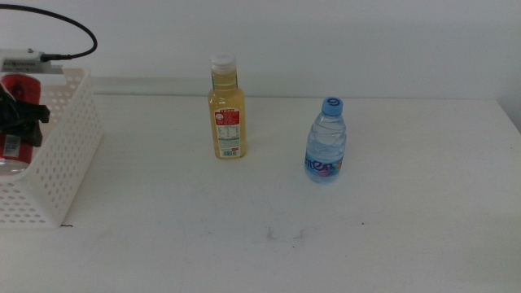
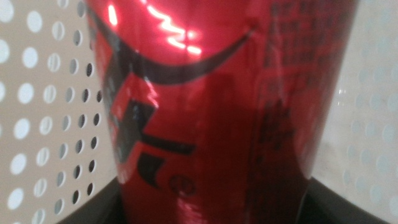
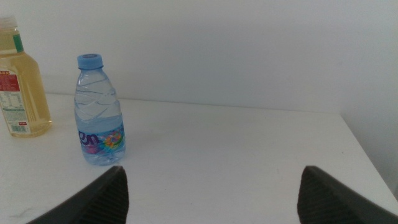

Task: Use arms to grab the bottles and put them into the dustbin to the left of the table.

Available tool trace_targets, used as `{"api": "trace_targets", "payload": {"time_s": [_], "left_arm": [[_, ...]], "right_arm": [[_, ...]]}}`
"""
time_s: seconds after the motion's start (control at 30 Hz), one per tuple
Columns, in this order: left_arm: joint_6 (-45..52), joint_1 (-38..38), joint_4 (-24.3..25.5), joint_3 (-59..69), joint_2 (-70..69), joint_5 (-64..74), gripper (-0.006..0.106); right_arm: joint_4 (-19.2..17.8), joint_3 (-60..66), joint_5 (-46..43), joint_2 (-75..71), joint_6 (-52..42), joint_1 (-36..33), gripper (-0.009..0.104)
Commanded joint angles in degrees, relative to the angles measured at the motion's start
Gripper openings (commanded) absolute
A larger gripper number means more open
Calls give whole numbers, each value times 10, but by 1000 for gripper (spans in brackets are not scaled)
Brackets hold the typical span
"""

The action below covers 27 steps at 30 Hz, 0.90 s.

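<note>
White table (image 1: 391, 236) holds juice bottle (image 1: 227, 107) and water bottle (image 1: 326, 142); left gripper (image 1: 23, 114), clamped on red can (image 2: 211, 99), inside left-side bin (image 1: 69, 155), release due next; right gripper (image 3: 211, 193) waits, jaws apart.

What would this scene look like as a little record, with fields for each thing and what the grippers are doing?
red can: held by the left gripper, inside the dustbin
left gripper: shut on the red can, over the dustbin at the table's left
dustbin: white perforated basket
juice bottle: upright on the table, white cap on
water bottle: upright, right of the juice bottle, apart from it
right gripper: open, holding nothing, facing both bottles
table: white, small scuffs
</note>
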<state>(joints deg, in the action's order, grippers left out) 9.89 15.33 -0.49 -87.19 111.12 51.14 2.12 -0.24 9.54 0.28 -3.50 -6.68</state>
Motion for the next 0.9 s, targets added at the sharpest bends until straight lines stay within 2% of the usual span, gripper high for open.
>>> {"api": "trace_targets", "payload": {"time_s": [0.0, 0.07, 0.17, 0.4, 0.53, 0.6, 0.7, 0.8, 0.87], "left_arm": [[-9, 0, 1, -8, -1, -19, 49], [-8, 0, 1, -8, -1, -5, 71], [6, 0, 1, -15, -12, 27, 94], [-20, -17, -28, -22, -123, 101, 94], [-60, -73, -18, 20, -233, 93, 94], [-96, -119, 10, 58, -291, 72, 94], [-180, -197, 78, 140, -392, 22, 94], [-277, -281, 155, 234, -481, -57, 94], [-342, -333, 227, 318, -535, -147, 94]], "right_arm": [[-5, 2, -5, -3, -4, 4, 85], [-5, 2, -5, -3, -4, 4, 85], [-5, 2, -5, -3, -4, 4, 85], [-5, 2, -5, -3, -4, 4, 85], [-5, 2, -5, -3, -4, 4, 85], [-5, 2, -5, -3, -4, 4, 85], [-5, 2, -5, -3, -4, 4, 85], [-5, 2, -5, -3, -4, 4, 85], [-5, 2, -5, -3, -4, 4, 85]]}}
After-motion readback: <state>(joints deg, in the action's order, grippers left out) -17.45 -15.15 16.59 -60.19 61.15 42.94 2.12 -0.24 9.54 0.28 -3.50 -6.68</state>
